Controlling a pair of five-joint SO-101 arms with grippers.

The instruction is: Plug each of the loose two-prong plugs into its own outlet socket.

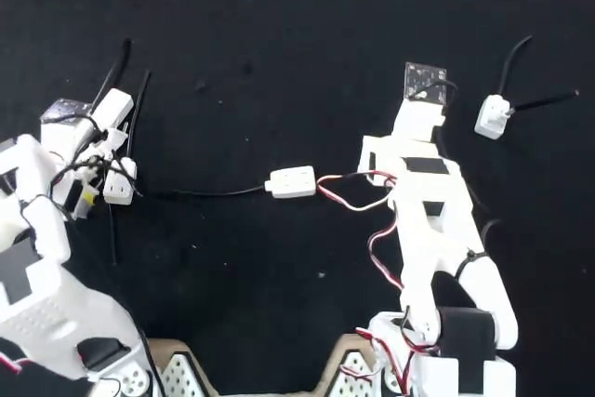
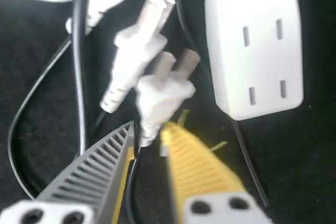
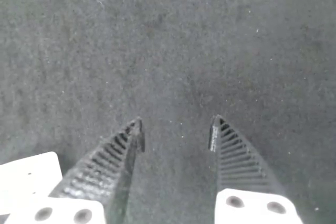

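Ribbed fingers (image 2: 105, 161), one grey and one yellow, are seen closest in the left wrist view. They belong to the left gripper (image 2: 149, 129), which is pressed onto the cord end of a white two-prong plug (image 2: 163, 95). The two round prongs of this plug are pointed away from the gripper and are not seated in any socket. A second white plug (image 2: 136, 51) lies just beside the first, touching it or nearly so, with its prongs also bare. A white outlet block (image 2: 257, 51) with two pairs of slots lies near both plugs, and all of its slots are unoccupied. A black cable (image 2: 79, 51) runs past the plugs on the far side from the outlet block.

From the high view, the left arm (image 1: 37, 230) is found at the table's left edge, over a cluster of white parts and black cables. Another white outlet block (image 1: 291, 181) lies at the middle of the black table cloth (image 1: 279, 62), and a further white block (image 1: 491, 118) with black cables lies at the right. The right arm (image 1: 437, 220) stands between these two. The right gripper (image 3: 176, 129) is partly open over bare cloth, with nothing held.
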